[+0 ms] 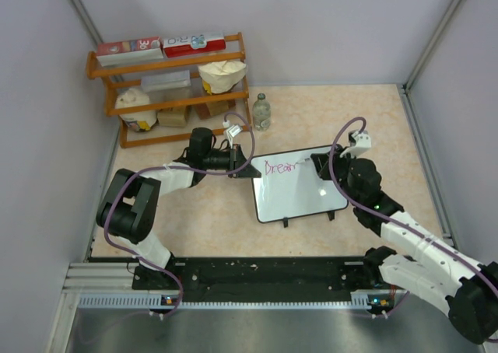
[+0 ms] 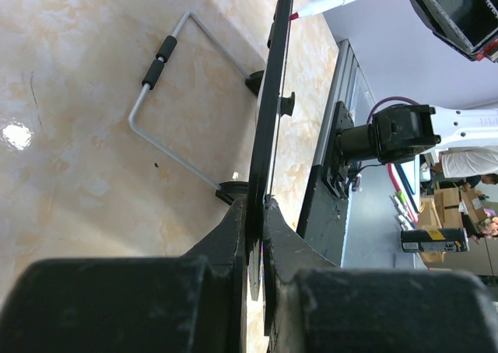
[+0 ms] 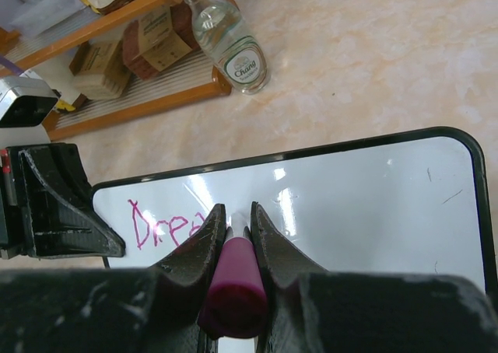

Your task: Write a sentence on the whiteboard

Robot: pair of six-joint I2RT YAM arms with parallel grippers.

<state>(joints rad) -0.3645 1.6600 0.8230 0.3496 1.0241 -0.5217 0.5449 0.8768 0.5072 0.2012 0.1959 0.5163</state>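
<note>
Only "Dream" of the sentence (image 1: pixel 282 167) is written, upper left on the whiteboard (image 1: pixel 303 196) at frame centre; the rest is judged outstanding. The board's left edge is clamped by the left gripper (image 2: pixel 257 207); the marker (image 3: pixel 232 283) is gripped by the right gripper (image 3: pixel 233 215). Blank surface is available rightward and below, up to the black frame (image 3: pixel 311 152).

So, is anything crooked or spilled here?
Only the board looks crooked: it sits turned at an angle to the table's edges, with the left fingers clamped on its left edge. The pink writing is unfinished and reads roughly "Dream". Nothing looks spilled or broken.
</note>
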